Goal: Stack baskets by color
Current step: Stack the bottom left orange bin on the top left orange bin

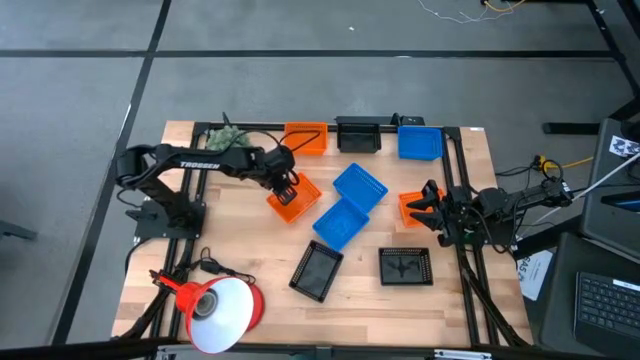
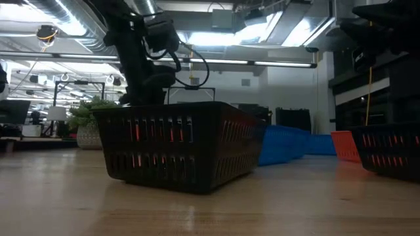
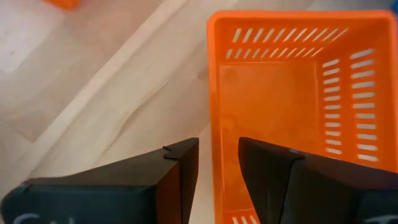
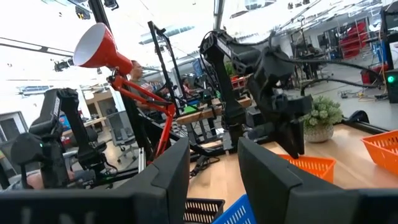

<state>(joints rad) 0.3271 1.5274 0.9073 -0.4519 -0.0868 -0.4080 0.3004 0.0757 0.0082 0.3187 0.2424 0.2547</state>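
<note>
Orange, blue and black baskets lie scattered on the wooden table. My left gripper [image 1: 288, 190] [image 3: 219, 163] hangs open over one orange basket [image 1: 294, 203] [image 3: 292, 93], pointing steeply down. One finger is over the inside and one outside its near wall [image 3: 214, 124]; I see no touch. Other orange baskets sit at the far edge [image 1: 306, 138] and by my right gripper [image 1: 412, 208]. Blue baskets [image 1: 360, 187] [image 1: 340, 222] [image 1: 420, 143] and black ones [image 1: 317, 270] [image 1: 405, 265] [image 1: 357, 135] rest on their bottoms. My right gripper [image 1: 424, 205] [image 4: 214, 168] waits open at the right.
A red cone lamp [image 1: 215, 305] stands at the near left corner, and a small green plant [image 1: 228, 135] at the far left. In the low view a black basket [image 2: 177, 147] fills the foreground. Bare wood lies left of the orange basket [image 3: 93, 93].
</note>
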